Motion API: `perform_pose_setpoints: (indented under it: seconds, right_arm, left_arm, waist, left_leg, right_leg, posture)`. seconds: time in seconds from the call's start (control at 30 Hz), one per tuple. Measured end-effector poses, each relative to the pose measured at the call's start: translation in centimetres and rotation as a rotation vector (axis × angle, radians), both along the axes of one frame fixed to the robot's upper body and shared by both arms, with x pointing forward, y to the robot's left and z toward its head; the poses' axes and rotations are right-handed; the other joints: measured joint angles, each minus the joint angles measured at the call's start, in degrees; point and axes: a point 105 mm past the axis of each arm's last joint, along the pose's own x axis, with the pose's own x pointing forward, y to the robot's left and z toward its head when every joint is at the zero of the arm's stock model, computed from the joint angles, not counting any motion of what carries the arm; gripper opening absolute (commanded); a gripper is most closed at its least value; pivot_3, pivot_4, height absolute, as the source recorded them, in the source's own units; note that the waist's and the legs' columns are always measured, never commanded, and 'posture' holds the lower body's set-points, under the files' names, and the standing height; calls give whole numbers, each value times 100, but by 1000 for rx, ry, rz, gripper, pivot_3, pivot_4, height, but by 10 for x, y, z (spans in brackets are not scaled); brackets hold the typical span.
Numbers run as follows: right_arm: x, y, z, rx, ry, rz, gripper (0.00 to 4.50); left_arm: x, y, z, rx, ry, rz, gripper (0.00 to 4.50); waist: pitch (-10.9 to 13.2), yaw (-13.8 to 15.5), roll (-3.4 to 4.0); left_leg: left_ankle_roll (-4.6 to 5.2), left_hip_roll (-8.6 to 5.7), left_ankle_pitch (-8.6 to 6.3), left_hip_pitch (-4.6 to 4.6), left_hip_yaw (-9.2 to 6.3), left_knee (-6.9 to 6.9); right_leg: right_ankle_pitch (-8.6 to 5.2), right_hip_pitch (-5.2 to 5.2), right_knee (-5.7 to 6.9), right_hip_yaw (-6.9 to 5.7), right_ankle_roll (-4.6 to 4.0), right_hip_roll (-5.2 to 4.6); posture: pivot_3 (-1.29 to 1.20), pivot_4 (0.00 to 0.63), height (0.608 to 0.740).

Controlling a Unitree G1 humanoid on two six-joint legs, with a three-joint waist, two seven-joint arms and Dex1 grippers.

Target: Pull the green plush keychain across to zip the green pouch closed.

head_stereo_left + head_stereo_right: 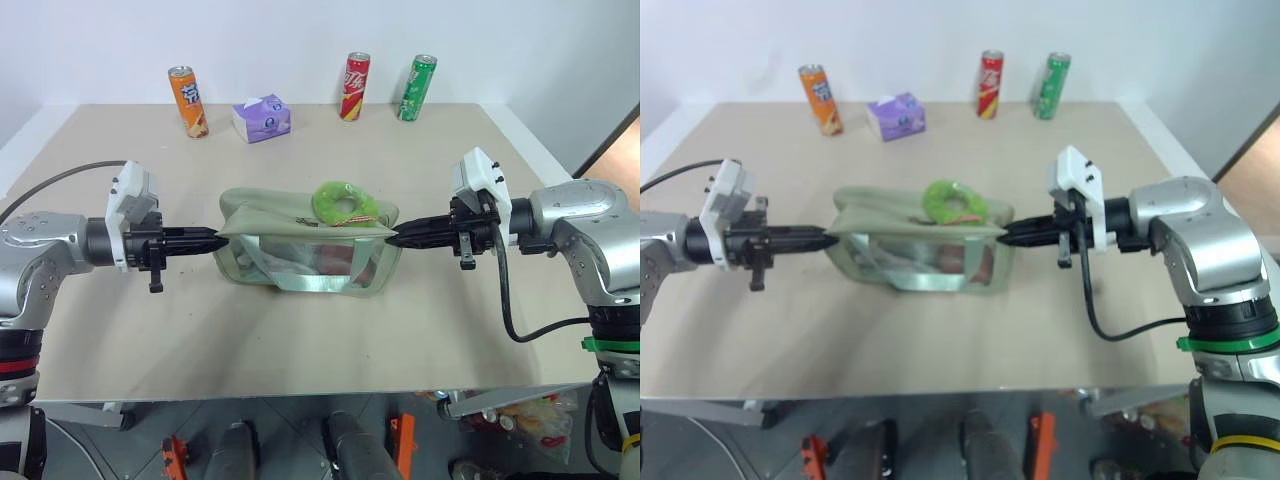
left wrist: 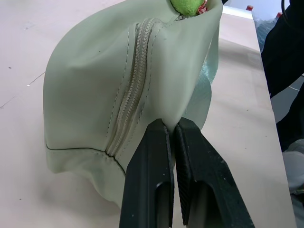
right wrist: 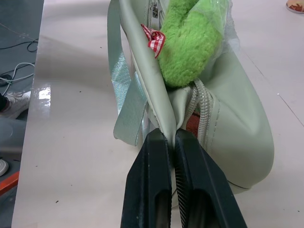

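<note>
The pale green pouch (image 1: 300,250) with a clear front panel rests on the table, stretched between both arms. My left gripper (image 1: 217,239) is shut on the pouch's left end, pinching the fabric beside the zipper (image 2: 130,90). At the right end, my right gripper (image 1: 390,238) is shut on the pouch fabric just below the green plush keychain (image 3: 183,45). The lime-green fuzzy keychain (image 1: 341,203) lies on top of the pouch toward its right end, with a small red checked tag (image 3: 154,38) next to it. No gripper touches the keychain.
At the back of the beige table (image 1: 300,340) stand an orange can (image 1: 187,101), a purple tissue pack (image 1: 261,117), a red can (image 1: 354,87) and a green can (image 1: 416,88). A black cable (image 1: 515,320) loops under my right arm.
</note>
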Motion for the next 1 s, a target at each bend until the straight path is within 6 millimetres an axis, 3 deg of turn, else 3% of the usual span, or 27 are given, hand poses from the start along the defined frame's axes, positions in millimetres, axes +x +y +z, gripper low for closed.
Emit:
perform_pose_setpoints:
  seconds: [0.13, 0.2, 0.23, 0.43, 0.57, 0.63, 0.73, 0.8, 0.87, 1.0]
  right_arm:
    - [8, -1, 2, -2, -42, -24, 0]
    - [16, -1, 8, 33, -47, -57, 801]
    - [17, -1, 9, 35, -47, -61, 967]
    - [18, -5, 20, 33, -56, -74, 3069]
    - [11, -14, 34, 88, -25, -43, 3069]
    - [9, -18, 57, 171, -48, -32, 3069]
    - [6, -21, 107, 355, -132, -7, 3069]
    - [9, -17, 124, 416, -162, -9, 3069]
    - [17, -9, 120, 409, -146, -28, 3069]
    - [38, 16, 80, 273, -82, -60, 3069]
  left_arm:
    - [3, -2, 1, 7, -22, 17, 24]
    - [4, -2, 1, 10, -30, 28, 0]
    - [5, -2, 1, 10, -30, 28, 0]
    - [6, -6, 0, 0, -37, 29, 0]
    - [6, -7, 0, 0, -40, 26, 0]
    - [6, -7, 0, 0, -41, 28, 0]
    - [7, -7, 0, 1, -42, 32, 0]
    - [7, -7, 0, 2, -45, 39, 0]
    - [8, -7, 0, 1, -45, 41, 0]
    - [8, -8, 0, -2, -49, 42, 0]
  waist:
    - [0, 3, 0]
    - [0, 2, 1]
    - [0, 3, 1]
    - [0, 29, 0]
    - [1, 56, 1]
    - [1, 58, 2]
    - [1, 55, 3]
    - [1, 50, 2]
    - [-2, 47, -2]
    - [-2, 44, -1]
  left_leg:
    - [0, -1, 0, 0, 0, 2]
    - [0, -2, 0, -1, 1, 6]
    - [0, -2, 0, -1, 1, 6]
    - [0, -2, 0, -2, 0, 4]
    - [0, -2, 0, -1, 1, 6]
    - [0, -2, 0, 1, 1, 7]
    - [1, -2, 1, 5, 0, 8]
    - [1, -1, 1, 12, 1, 7]
    - [1, -1, 1, 14, 1, 6]
    - [1, -2, 1, 5, 5, 6]
  right_leg:
    - [1, 1, 0, 0, 1, -1]
    - [3, 1, 0, 2, 3, -1]
    - [3, 1, 0, 3, 4, -1]
    - [0, 1, 0, 1, 1, -1]
    - [1, 1, 0, 2, 1, -1]
    - [2, 2, 1, 3, 2, -1]
    - [5, 5, 1, 2, 1, -1]
    - [5, 10, 1, 2, 0, -1]
    - [4, 12, 0, 1, 0, -1]
    - [5, 4, 1, 6, 1, -1]
  posture:
    - [0, 150, 740]
    - [0, 150, 740]
    - [0, 150, 740]
    - [0, 150, 740]
    - [0, 150, 740]
    - [0, 150, 740]
    - [0, 150, 740]
    - [0, 150, 740]
    - [0, 150, 740]
    - [0, 150, 740]
